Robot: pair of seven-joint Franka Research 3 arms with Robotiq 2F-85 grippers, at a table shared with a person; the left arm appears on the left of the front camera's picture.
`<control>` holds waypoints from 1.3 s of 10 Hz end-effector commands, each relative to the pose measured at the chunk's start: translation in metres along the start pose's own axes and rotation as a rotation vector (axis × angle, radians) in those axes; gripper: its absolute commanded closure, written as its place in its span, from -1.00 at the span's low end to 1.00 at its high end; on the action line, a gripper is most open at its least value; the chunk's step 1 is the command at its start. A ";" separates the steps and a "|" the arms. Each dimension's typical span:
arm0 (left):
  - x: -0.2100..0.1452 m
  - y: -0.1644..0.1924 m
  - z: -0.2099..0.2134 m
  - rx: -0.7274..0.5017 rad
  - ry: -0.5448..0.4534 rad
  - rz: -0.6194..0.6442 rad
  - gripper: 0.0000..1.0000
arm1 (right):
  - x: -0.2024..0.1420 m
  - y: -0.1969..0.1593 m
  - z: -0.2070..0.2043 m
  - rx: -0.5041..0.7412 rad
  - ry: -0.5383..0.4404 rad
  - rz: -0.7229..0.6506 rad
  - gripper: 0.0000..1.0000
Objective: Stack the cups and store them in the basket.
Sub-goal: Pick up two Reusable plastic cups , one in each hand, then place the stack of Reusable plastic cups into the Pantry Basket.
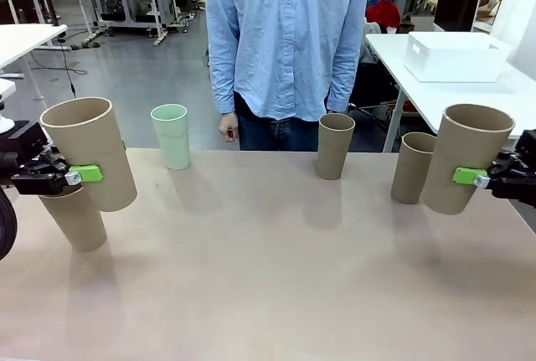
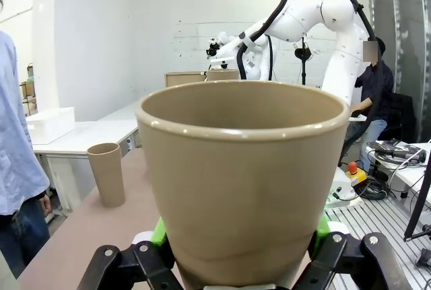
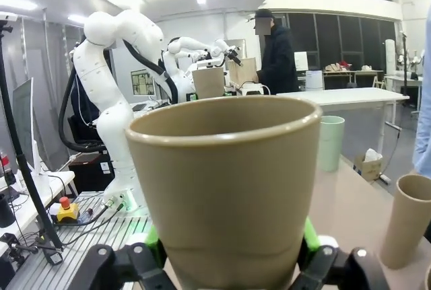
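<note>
My left gripper (image 1: 74,177) is shut on a tan cup (image 1: 90,153), held tilted in the air at the table's left. Just under it a second tan cup (image 1: 75,219) stands on the table. At the right, my right gripper (image 1: 476,178) is shut on another tan cup (image 1: 465,157), held above the table beside a standing tan cup (image 1: 413,167). A mint green cup (image 1: 172,136) and one more tan cup (image 1: 335,145) stand near the far edge. Each wrist view has its held cup (image 2: 242,169) (image 3: 225,175) between green pads. The white basket (image 1: 456,56) sits on a neighbouring white table, far right.
A person in a light blue shirt (image 1: 289,34) stands at the far edge, hands down. The tan table (image 1: 268,277) has free room in its middle and front. Its right edge borders the white table (image 1: 502,93).
</note>
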State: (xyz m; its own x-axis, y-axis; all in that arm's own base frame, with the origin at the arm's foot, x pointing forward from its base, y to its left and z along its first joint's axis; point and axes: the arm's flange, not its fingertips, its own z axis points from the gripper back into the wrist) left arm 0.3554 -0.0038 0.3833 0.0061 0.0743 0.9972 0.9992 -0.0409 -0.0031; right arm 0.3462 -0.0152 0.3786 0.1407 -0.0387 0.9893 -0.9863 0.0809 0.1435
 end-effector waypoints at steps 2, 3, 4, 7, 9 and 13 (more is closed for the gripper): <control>-0.005 -0.038 -0.016 0.004 -0.023 -0.017 -0.74 | -0.024 0.049 -0.032 -0.006 -0.022 0.028 -0.74; -0.005 -0.037 -0.015 -0.013 -0.022 -0.017 -0.74 | -0.004 -0.001 -0.004 0.009 0.002 0.006 -0.74; -0.001 0.000 0.000 -0.001 -0.003 0.001 -0.74 | -0.004 -0.001 -0.004 0.009 0.002 0.006 -0.74; -0.001 0.000 0.000 -0.001 -0.003 0.001 -0.74 | -0.004 -0.001 -0.004 0.009 0.002 0.006 -0.74; -0.001 0.000 0.000 -0.001 -0.003 0.001 -0.74 | -0.004 -0.001 -0.004 0.009 0.002 0.006 -0.74; -0.001 0.000 0.000 -0.001 -0.003 0.001 -0.74 | -0.004 -0.001 -0.004 0.009 0.002 0.006 -0.74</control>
State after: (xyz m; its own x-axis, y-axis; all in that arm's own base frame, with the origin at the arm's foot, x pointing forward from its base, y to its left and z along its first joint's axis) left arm 0.3555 -0.0037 0.3804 0.0130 0.0777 0.9969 0.9990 -0.0436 -0.0097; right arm 0.3478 -0.0102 0.3695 0.1360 -0.0375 0.9900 -0.9880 0.0691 0.1383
